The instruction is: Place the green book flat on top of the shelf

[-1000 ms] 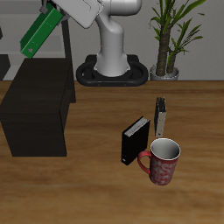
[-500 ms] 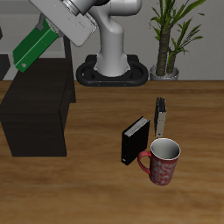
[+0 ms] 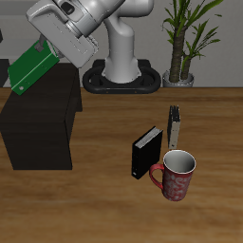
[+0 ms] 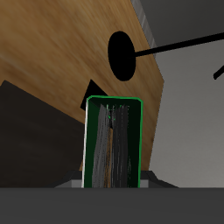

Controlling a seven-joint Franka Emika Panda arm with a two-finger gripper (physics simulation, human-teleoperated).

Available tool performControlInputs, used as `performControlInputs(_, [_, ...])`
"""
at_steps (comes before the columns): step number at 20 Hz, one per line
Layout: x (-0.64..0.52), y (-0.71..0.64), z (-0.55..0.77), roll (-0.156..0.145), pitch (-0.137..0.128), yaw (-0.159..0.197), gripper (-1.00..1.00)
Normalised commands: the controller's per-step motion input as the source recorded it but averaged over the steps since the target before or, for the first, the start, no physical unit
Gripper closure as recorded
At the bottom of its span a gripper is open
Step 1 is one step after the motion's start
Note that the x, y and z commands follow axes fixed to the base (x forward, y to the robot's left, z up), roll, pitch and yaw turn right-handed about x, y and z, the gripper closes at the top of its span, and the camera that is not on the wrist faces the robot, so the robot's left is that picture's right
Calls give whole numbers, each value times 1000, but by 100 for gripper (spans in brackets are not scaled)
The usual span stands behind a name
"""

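The green book [image 3: 31, 66] hangs tilted in the air just above the flat top of the black shelf [image 3: 40, 119], its low end close to the shelf's front edge. My gripper [image 3: 54, 52] is shut on the book's upper end, with the arm reaching in from behind. In the wrist view the green book [image 4: 114, 144] runs straight out from the fingers, pale page edge showing, with the dark shelf [image 4: 35, 131] beneath and beside it. The fingertips themselves show at the bottom edge, on either side of the book.
A black book [image 3: 147, 154] stands upright near the table's middle, with a thin grey-white book [image 3: 175, 126] behind it and a red mug [image 3: 176, 175] in front. A potted plant [image 3: 186, 38] stands at the back beside the robot base [image 3: 123, 76].
The arm has swung down and outward, carrying the green book lower toward the shelf top and tipping it flatter. The gripper stays shut on it.
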Motion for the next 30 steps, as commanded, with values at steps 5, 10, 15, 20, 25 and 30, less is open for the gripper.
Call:
performControlInputs(5, [114,-3,-503,26,117,6,100])
performControlInputs(10, [193,-103,-544,-16,124,2,100])
performControlInputs(15, [158,-19,-495,37,159,-51,-100])
performControlInputs(20, [175,252,-386,157,189,-46,-100])
performControlInputs(25, [86,253,-257,120,105,-56,-100])
performControlInputs(30, [21,212,37,54,19,-34,-100])
